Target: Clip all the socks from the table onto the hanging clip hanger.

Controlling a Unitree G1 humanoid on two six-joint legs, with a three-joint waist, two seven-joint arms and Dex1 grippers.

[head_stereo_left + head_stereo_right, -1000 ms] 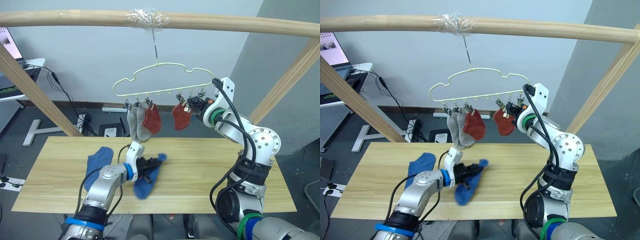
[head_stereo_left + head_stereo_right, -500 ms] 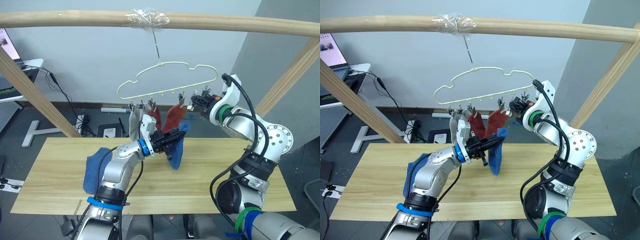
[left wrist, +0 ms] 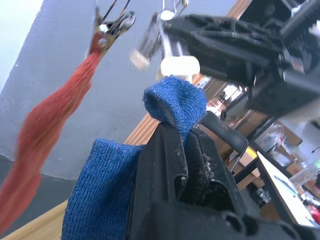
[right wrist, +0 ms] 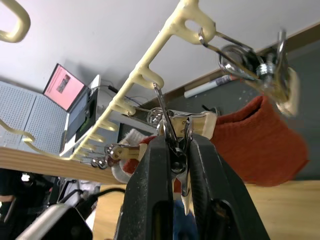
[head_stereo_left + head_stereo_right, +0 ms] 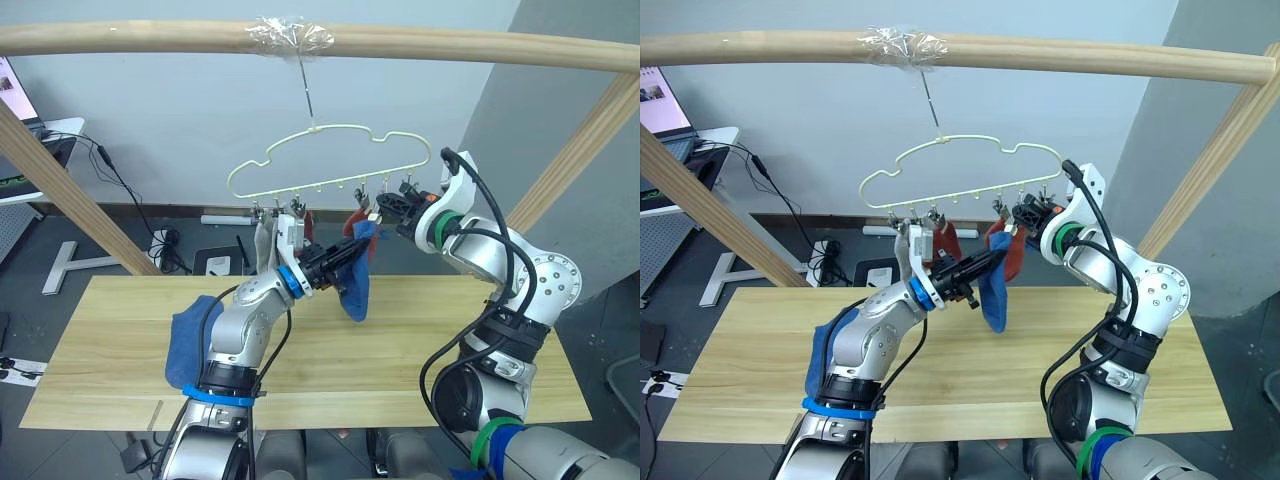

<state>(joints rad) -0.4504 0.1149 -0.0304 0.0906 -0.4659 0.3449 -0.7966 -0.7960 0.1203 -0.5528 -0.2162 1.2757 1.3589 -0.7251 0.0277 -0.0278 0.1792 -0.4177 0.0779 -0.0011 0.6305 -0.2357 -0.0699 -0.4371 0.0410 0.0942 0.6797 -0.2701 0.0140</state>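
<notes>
Clip hanger [image 5: 330, 160] hangs by its hook from the wooden pole [image 5: 320, 40], taped at the top. On its clips: two grey socks [image 5: 264, 245] at the robot's left end, a rust-red sock [image 5: 945, 240] next to them, partly behind the left arm, and another rust-red sock [image 4: 260, 140] further right.

Left gripper [image 3: 182, 150] is raised just under the clip row, fingers clamped together on the cuff of a blue sock [image 5: 352, 280]; the rest of the sock hangs free above the table. In the left wrist view the cuff sits just below a clip, not in it.

Right gripper [image 4: 175, 165] is up at the hanger, fingers squeezed on a clip [image 4: 177, 130] near the right end. Can't tell whether the clip mouth is open.

Second blue sock [image 5: 192, 335] lies on the table [image 5: 420, 350] behind the left arm, near the left edge.

Room: grey wall, slanted wooden frame poles [image 5: 70, 190] on both sides, cables and a power strip [image 5: 165, 240] on the dark floor behind the table, a laptop [image 5: 655, 95] on a side desk at far left.
</notes>
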